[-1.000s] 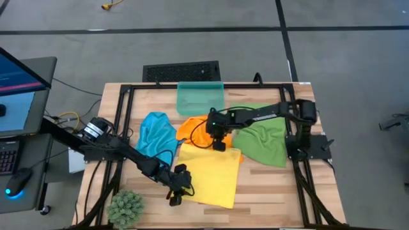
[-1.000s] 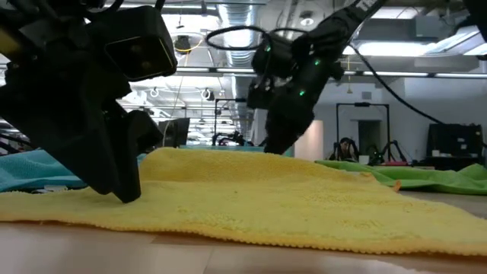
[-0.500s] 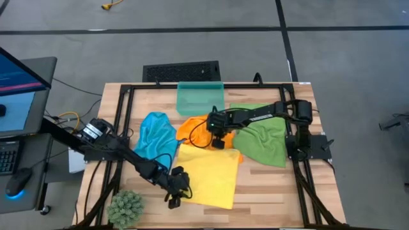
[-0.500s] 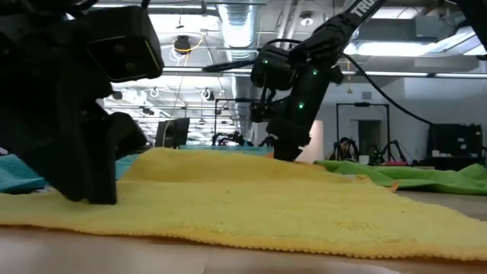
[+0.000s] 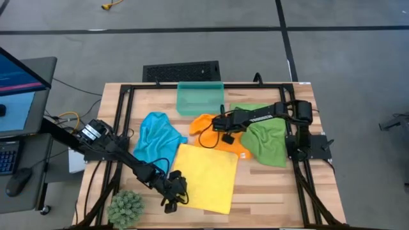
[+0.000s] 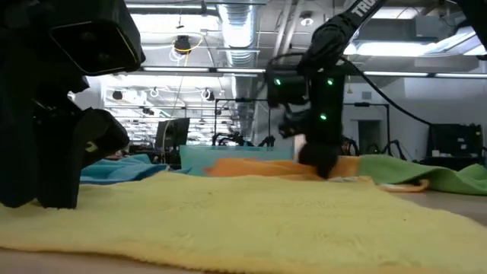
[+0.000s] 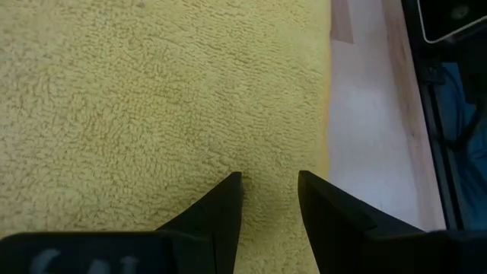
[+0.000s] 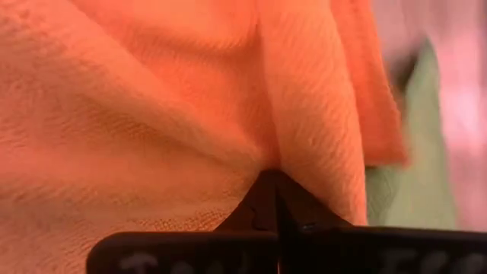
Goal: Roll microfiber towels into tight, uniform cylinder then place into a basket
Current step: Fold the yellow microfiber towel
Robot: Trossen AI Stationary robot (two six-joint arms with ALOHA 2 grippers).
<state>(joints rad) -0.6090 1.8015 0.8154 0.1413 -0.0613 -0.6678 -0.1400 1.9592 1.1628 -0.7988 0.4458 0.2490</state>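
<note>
Wooden table (image 5: 268, 198), black grate (image 5: 181, 71) beyond it, spiky green plant (image 5: 126, 207) — front-left corner

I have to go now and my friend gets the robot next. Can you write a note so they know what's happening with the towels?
Left gripper: open, down on the yellow towel at its near-left corner.
Right gripper: shut, on the orange towel; whether it pinches cloth is unclear.
Towels: blue left, green right, orange mid, yellow flat in front.
Basket: back edge, no towel inside.
Done: nothing rolled.
Left: roll all four and put them in the basket.
</note>
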